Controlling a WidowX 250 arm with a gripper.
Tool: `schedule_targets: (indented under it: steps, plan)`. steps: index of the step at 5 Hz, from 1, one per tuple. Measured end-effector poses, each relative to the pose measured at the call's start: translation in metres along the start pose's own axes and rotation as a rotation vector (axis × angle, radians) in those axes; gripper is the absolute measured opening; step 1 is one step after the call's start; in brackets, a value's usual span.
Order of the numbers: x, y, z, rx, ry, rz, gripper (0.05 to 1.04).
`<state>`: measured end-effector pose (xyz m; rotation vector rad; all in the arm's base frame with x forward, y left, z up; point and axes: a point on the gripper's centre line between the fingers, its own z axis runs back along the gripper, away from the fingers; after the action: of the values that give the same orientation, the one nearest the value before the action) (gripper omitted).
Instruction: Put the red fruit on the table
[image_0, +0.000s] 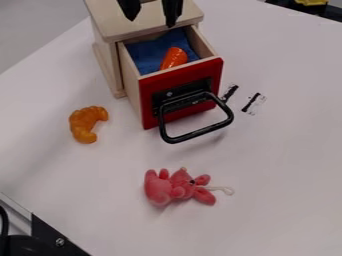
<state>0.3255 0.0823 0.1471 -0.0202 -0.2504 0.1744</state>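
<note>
Inside the pulled-out drawer (146, 107) lies the red fruit (174, 58), a glossy orange-red piece with a rounded end, resting on a blue cloth (146, 52). It sits close behind the drawer's red front, and that panel's top edge hides its nearer end. The cloth lies rumpled beneath and around it, reaching toward the back of the drawer. Above the rear of the drawer, at the top edge of the view, hangs the black gripper (151, 22), its two fingers spread well apart, with nothing between them, and clear of the fruit.

The drawer belongs to a pale wooden cabinet (105, 22), and a black loop handle (200, 132) juts forward from its front. To the left of the drawer, near it but apart, a curved orange croissant (84, 124) rests on the white table (280, 165). Farther forward, beyond the handle, a pink plush toy (160, 190) lies on its side, with a whitish string (228, 190) at its right end. Just to the right of the drawer are two small black marks (252, 102) on the tabletop.
</note>
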Motion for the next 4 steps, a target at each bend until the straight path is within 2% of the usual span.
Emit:
schedule_targets:
  steps: [1,2,4]
  plan:
    - [-0.005,0.0,-0.01,-0.002,0.032,0.0,0.997]
    - [-0.008,-0.001,-0.019,0.022,0.045,0.032,0.998]
    - [-0.007,-0.009,-0.038,0.051,0.048,0.073,0.997]
